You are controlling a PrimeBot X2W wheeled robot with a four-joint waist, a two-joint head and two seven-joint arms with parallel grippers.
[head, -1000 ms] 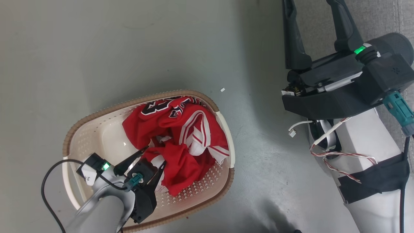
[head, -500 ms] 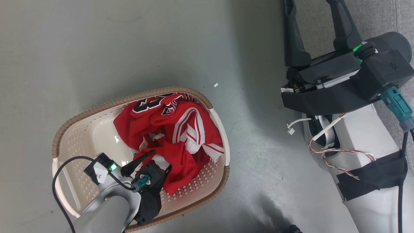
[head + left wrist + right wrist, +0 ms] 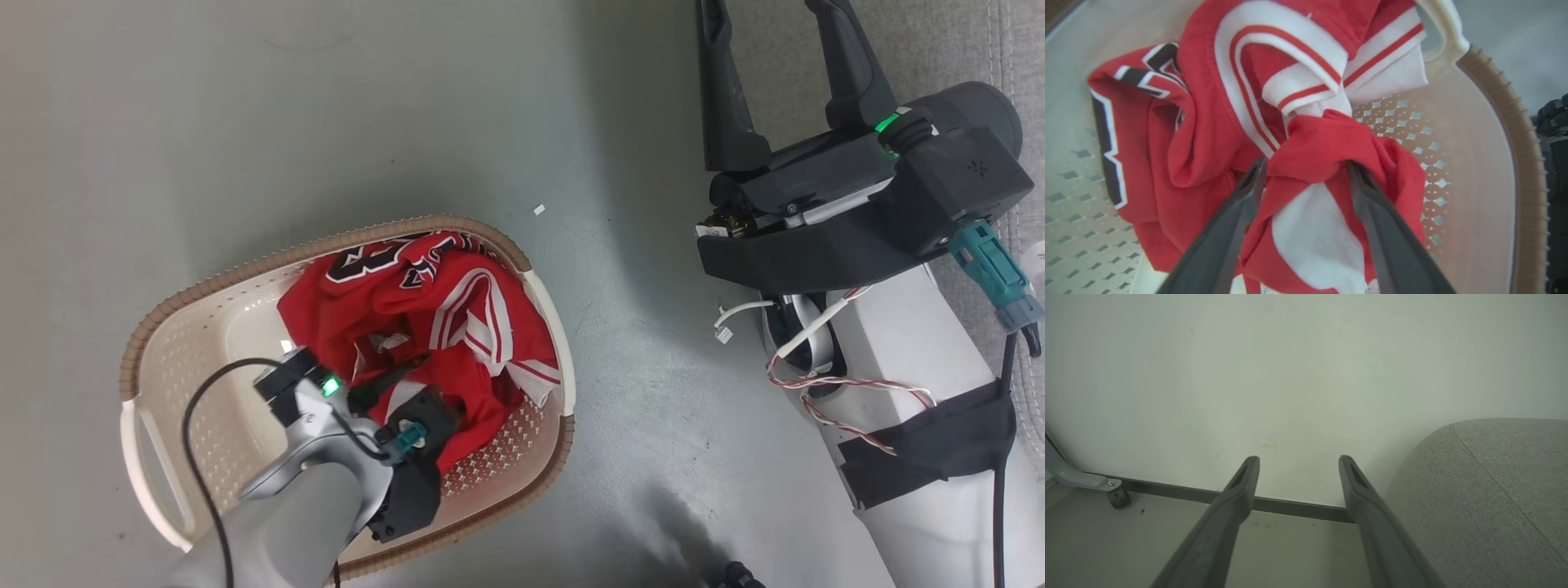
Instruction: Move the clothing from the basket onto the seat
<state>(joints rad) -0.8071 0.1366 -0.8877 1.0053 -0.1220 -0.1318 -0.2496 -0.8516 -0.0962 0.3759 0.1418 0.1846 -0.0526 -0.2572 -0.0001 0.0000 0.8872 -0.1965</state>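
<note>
**Inspector:** Start with the near arm.

**Operator:** My left claw (image 3: 1306,163) is inside the basket (image 3: 1521,171), pitched steeply downward. Its jaws stand wide, one finger on each side of a raised red fold of the clothing (image 3: 1314,139). The tips sit against the cloth, but nothing is gripped.

**Inspector:** How will the load handle?

**Operator:** I judge it light, limp and liable to drag. Both garments lie crumpled together in the basket, so lifting one fold may bring the jersey (image 3: 1139,143) up with it or leave it trailing over the rim. I would take hold at the bunched fold between the fingers. It is thicker than a single flat layer and less likely to slip out.

**Inspector:** And further out?

**Operator:** The basket rests on the floor (image 3: 245,122). My right claw (image 3: 1298,459) is wide and holds nothing. It is roughly level, just beside the rounded corner of the seat (image 3: 1494,490), and points toward the wall.
</note>
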